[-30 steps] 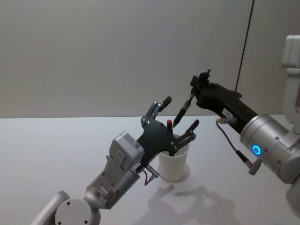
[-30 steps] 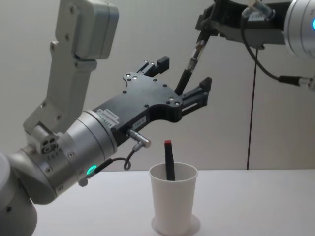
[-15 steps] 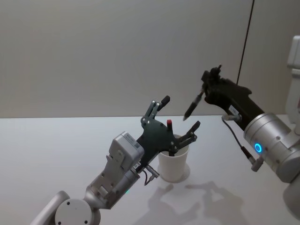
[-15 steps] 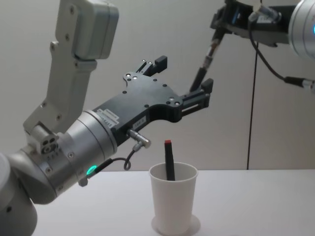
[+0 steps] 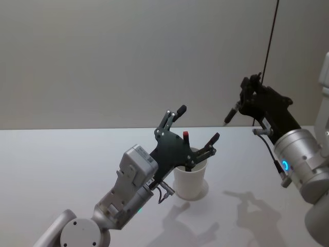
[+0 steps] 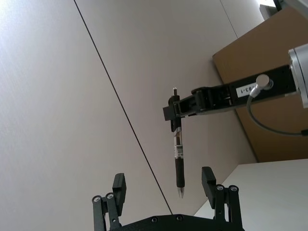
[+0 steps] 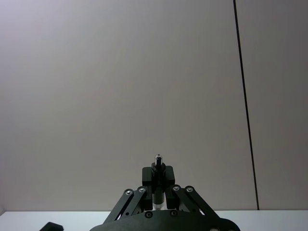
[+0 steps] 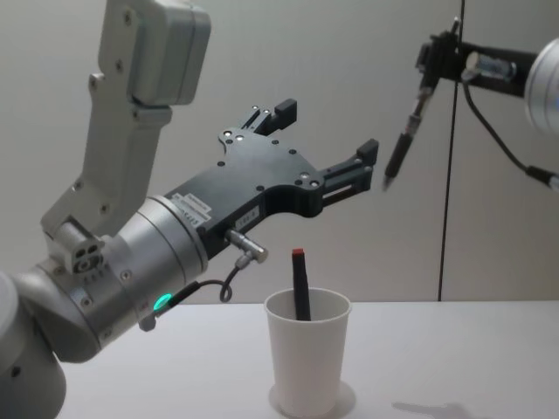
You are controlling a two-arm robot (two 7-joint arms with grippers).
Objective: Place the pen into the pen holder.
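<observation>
**Pen held high, clear of the cup**

Nearest the robot, the left gripper point(image 8: 325, 144) hangs above the cup point(image 8: 307, 353), its fingers spread wide and empty. The cup stands upright on the table point(image 5: 61, 154), with a dark marker point(image 8: 300, 285) with a red cap already leaning inside.

Farther out and off to the right, the right gripper point(image 5: 245, 98) is closed on the upper end of the pen point(image 8: 403, 140). The pen hangs tip down, slightly tilted, high in the air and well apart from the cup, beyond the left gripper's fingertips. In the left wrist view the pen point(image 6: 177, 159) shows between the two spread fingers, but farther off, not within their reach.

The step in hand, as I judge it, is carrying the pen to the cup's mouth. To do it well:

- Bring the pen over the rim point(image 5: 191, 154) from the open right side, since the left gripper crowds the space above the cup.
- Turn the pen closer to vertical before lowering, so the tip enters cleanly.
- Aim for the free part of the opening, away from the marker.
- Lower until the tip is well inside before letting go; a light paper cup may tip if knocked at the rim.
</observation>
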